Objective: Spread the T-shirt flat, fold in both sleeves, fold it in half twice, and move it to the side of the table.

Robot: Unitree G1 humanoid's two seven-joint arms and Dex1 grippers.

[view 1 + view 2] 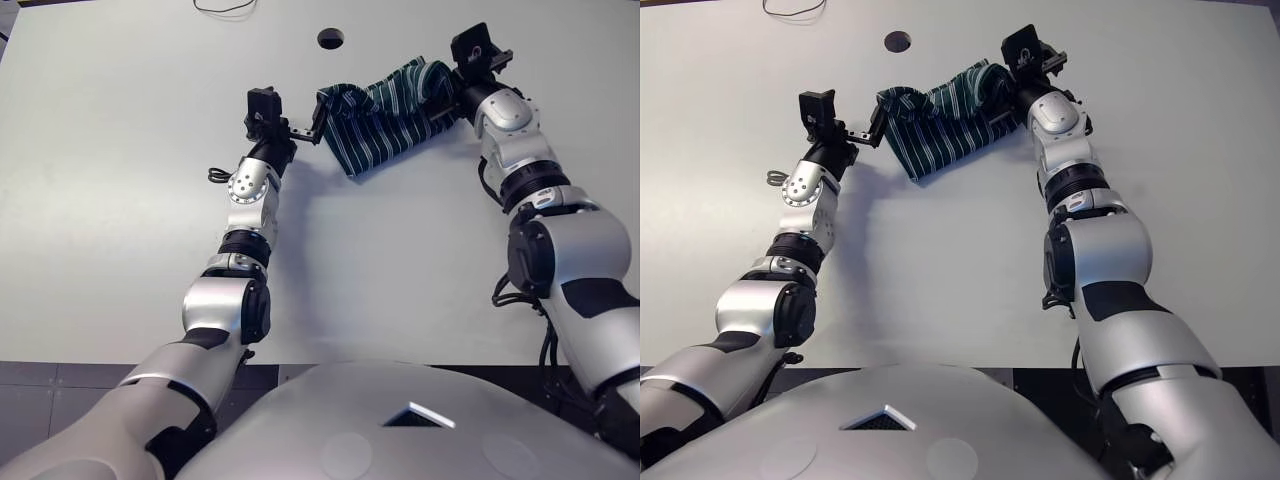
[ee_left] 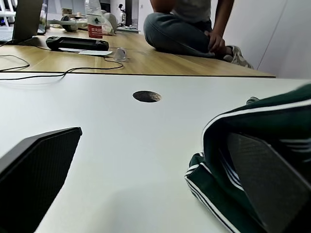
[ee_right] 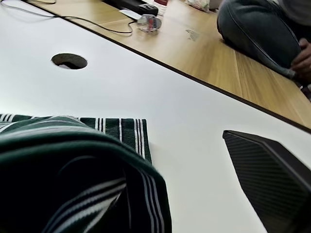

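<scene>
The striped T-shirt (image 1: 385,115) lies bunched on the white worktop (image 1: 150,200), near its far edge and just beside the round hole (image 1: 330,39), between the two arms. The left end effector (image 1: 290,128) is spread wide, and one finger (image 2: 262,179) is pressed into the shirt's left end. The right end effector (image 1: 465,78) also looks wide, with its one visible finger (image 3: 272,179) clear of the cloth and the other hidden under the shirt's right end.

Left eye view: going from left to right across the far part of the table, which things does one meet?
black cable → left gripper → striped T-shirt → right gripper
</scene>
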